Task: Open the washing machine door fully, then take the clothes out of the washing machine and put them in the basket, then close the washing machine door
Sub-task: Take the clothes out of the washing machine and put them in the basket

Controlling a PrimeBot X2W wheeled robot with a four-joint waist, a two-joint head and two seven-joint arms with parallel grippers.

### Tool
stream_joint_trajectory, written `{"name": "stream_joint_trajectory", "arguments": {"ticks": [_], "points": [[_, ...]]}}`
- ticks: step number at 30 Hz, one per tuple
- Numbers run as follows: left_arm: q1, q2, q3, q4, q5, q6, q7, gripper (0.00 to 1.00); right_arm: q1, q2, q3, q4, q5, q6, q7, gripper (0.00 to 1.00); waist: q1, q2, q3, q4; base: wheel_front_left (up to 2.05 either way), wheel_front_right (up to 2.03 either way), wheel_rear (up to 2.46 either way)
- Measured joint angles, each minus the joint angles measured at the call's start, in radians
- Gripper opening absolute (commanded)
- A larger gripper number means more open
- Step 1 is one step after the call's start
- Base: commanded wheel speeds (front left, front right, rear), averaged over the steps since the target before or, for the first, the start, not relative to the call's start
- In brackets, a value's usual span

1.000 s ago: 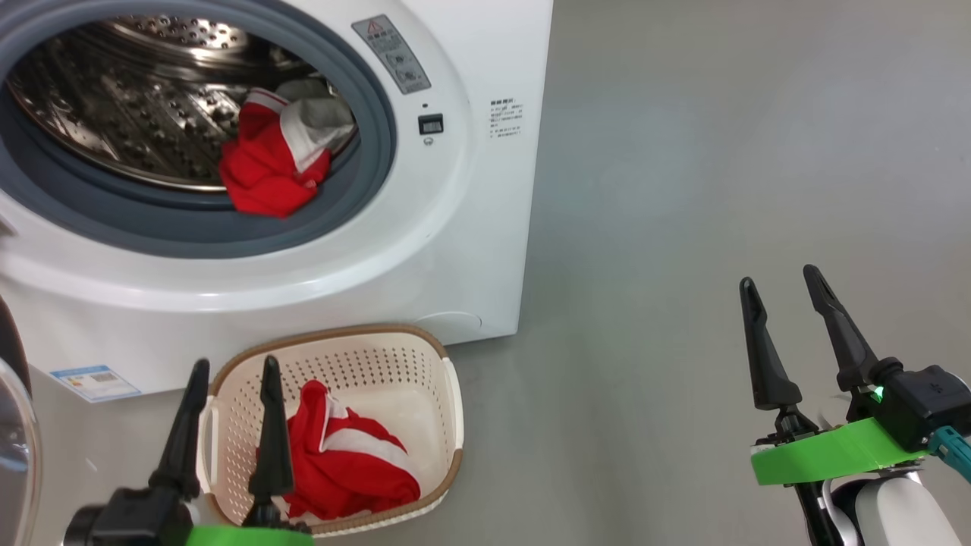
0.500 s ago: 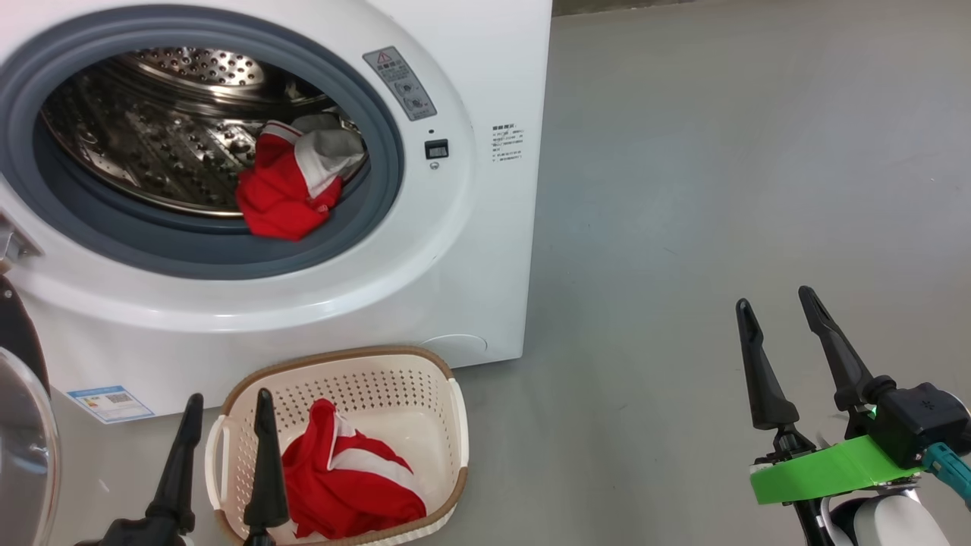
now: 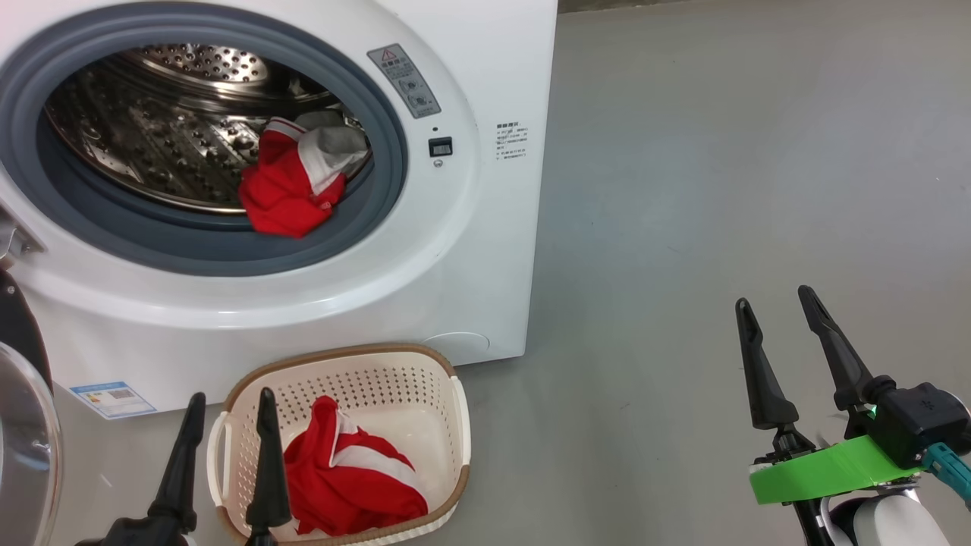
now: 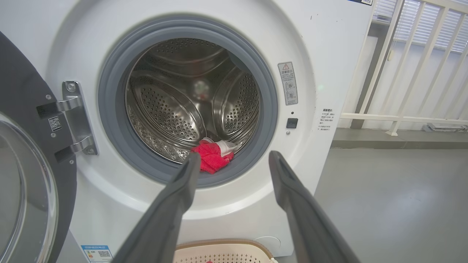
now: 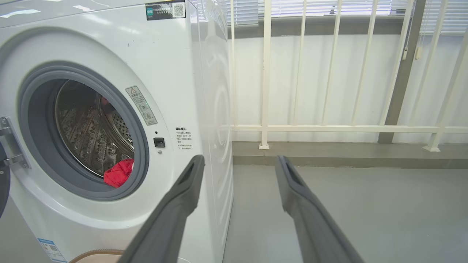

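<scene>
The washing machine door [image 4: 22, 182] hangs swung wide at the left of the washing machine [image 3: 485, 76], so the opening step looks done and the unloading is in hand. A red garment [image 3: 349, 485] lies in the basket [image 3: 455, 394], which stands on the floor [image 3: 683, 189] directly in front of the machine, below its opening. The remaining clothes [image 3: 292, 193], a red and white bundle, sit at the lower front of the drum [image 3: 152, 136], lapping onto the grey rubber ring [image 3: 190, 254]. The left gripper [image 3: 232, 394] is low in front of the machine, over the basket's left end, jaws spread wide and empty; its wrist view looks straight into the opening. The right gripper [image 3: 774, 296] waits off to the machine's right over bare floor, jaws equally wide, holding nothing. The next move probably falls to the left arm: rise toward the opening, pass over the ring's lip, and pinch deep enough into the soft bundle that it lifts as one piece. The door still has to be closed afterwards.
</scene>
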Motion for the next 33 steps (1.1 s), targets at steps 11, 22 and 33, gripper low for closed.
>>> {"name": "stream_joint_trajectory", "arguments": {"ticks": [11,22,33], "points": [[-0.003,0.000,-0.016,-0.016,-0.015,0.000,0.000,1.00,0.000,0.000,0.002,-0.008,0.000,0.000,0.000,1.00,0.0000,0.0000,0.042,0.010,0.00,0.00,0.00],[-0.099,-0.001,-0.043,-0.015,-0.018,0.014,-0.002,1.00,-0.008,0.000,0.007,-0.025,-0.009,0.000,0.000,1.00,0.0000,0.0000,0.139,0.024,0.00,0.00,0.00],[-0.287,0.002,-0.034,0.060,-0.021,0.001,-0.005,1.00,-0.053,0.000,0.015,-0.034,-0.009,0.000,0.000,1.00,0.0000,0.0000,0.240,0.024,0.00,0.00,0.00]]}}
